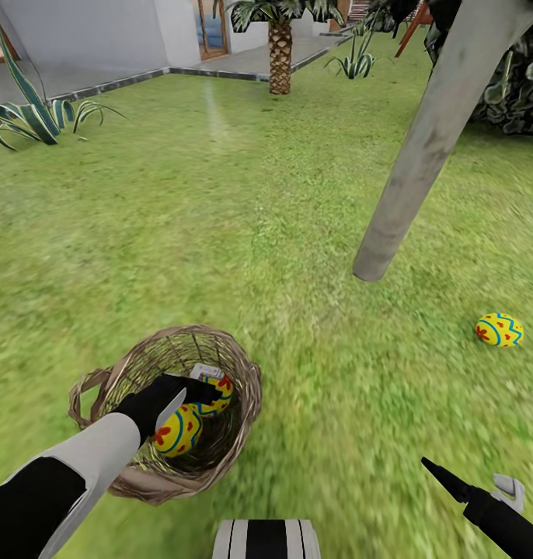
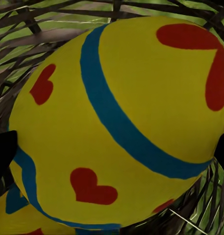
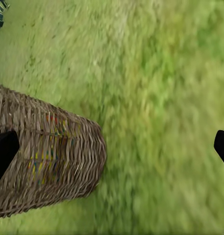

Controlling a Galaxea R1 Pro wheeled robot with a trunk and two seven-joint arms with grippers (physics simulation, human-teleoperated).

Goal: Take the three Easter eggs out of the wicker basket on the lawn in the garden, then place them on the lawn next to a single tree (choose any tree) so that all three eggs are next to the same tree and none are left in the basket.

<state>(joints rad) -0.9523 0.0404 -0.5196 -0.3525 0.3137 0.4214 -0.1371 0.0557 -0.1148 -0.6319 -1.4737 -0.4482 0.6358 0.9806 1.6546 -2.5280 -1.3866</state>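
The wicker basket (image 1: 243,388) stands on the lawn (image 1: 220,233) at the lower left. Two Easter eggs lie in it: one yellow egg (image 1: 177,429) nearer me and another (image 1: 222,388) behind it. My left gripper (image 1: 208,384) reaches down into the basket. In the left wrist view it is open (image 2: 112,154), with a large egg (image 2: 121,98) lying between its fingertips (image 2: 1,156). A third egg (image 1: 499,329) lies on the grass just right of the tree's pale grey trunk (image 1: 422,155). My right gripper (image 1: 472,481) hangs open over the grass (image 3: 112,149), beside the basket's outer wall (image 3: 48,161).
A palm (image 1: 280,54) with a scaly trunk stands at the far edge of the lawn by the grey paving (image 1: 103,78). Spiky striped plants grow at the far left (image 1: 33,116) and beyond the palm (image 1: 356,62). Dark shrubs (image 1: 523,93) fill the far right.
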